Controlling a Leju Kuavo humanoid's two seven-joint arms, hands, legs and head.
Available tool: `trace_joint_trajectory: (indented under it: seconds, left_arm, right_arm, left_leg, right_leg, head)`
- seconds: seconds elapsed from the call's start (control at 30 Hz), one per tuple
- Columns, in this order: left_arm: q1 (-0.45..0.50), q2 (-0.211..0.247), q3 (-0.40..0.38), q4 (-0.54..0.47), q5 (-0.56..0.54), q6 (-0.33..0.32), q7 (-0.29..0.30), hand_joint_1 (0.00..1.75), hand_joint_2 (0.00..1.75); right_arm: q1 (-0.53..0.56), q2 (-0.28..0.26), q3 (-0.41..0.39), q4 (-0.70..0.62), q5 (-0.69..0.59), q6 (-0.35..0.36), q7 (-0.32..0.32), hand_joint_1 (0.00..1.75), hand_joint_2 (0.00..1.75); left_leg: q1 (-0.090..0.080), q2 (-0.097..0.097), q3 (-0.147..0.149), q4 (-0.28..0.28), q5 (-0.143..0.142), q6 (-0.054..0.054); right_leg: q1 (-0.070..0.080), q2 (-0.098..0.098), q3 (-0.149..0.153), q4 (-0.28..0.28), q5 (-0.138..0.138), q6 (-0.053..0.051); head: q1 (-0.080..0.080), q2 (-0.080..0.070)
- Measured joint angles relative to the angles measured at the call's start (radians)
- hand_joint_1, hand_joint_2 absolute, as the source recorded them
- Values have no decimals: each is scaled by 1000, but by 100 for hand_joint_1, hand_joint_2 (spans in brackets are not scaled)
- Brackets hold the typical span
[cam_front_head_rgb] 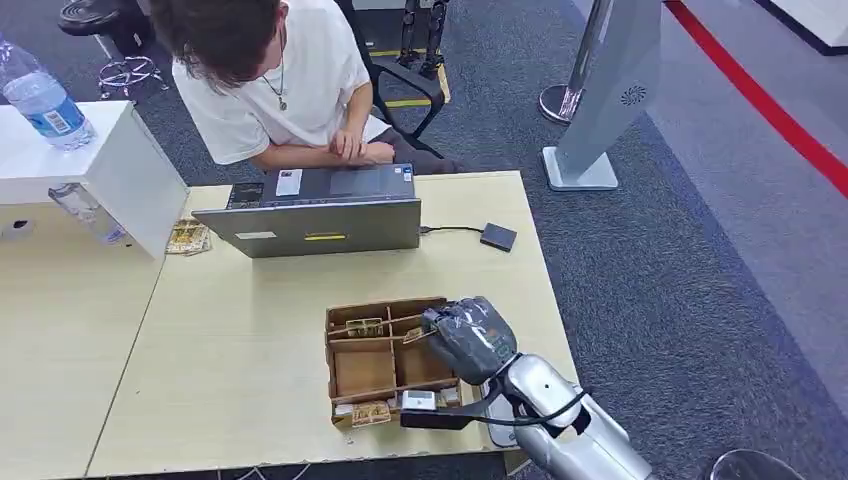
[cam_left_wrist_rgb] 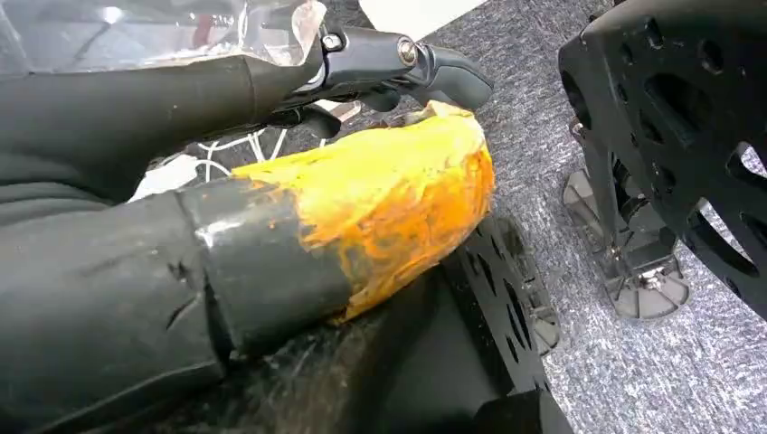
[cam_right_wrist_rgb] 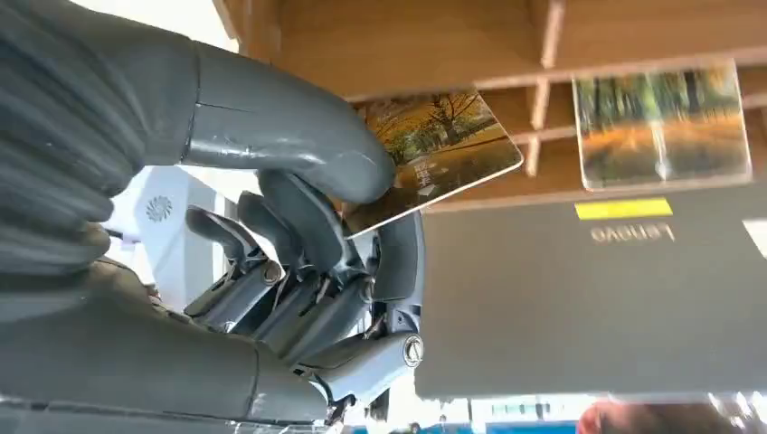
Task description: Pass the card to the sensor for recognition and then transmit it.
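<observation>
My right hand [cam_front_head_rgb: 470,335] hovers over the right side of the wooden compartment box [cam_front_head_rgb: 330,365] near the table's front edge. It pinches a card [cam_right_wrist_rgb: 443,149] with an autumn-tree picture between thumb and fingers, the card lifted clear of the box. A second such card [cam_right_wrist_rgb: 665,127] stands in a far compartment [cam_front_head_rgb: 364,327]. The small black sensor [cam_front_head_rgb: 498,237] lies on the table beyond the box, cabled to the laptop [cam_front_head_rgb: 310,228]. My left hand [cam_left_wrist_rgb: 271,226], its thumb tip coated orange, hangs low over the carpet and holds nothing.
A person [cam_front_head_rgb: 270,70] sits behind the laptop with hands clasped together. More cards [cam_front_head_rgb: 188,237] lie at the laptop's left. A white box [cam_front_head_rgb: 110,170] with a water bottle [cam_front_head_rgb: 45,100] stands far left. A grey kiosk stand [cam_front_head_rgb: 600,100] rises on the carpet to the right.
</observation>
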State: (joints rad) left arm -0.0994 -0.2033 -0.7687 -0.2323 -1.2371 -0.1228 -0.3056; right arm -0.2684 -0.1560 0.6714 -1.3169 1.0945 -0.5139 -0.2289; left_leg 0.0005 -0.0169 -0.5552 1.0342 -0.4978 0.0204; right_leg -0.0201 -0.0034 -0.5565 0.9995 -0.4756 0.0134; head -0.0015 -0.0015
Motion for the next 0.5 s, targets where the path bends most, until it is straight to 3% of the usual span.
trace_joint_trajectory:
  seconds: [0.5]
  left_arm:
    - [5,0,13,0,-2,15,0,0,0]
  right_arm:
    - [47,-3,-29,-149,-3,-118,-17,175,175]
  left_leg:
    - [0,0,0,0,0,0]
  right_leg:
    - [0,0,0,0,0,0]
  head:
    - [0,0]
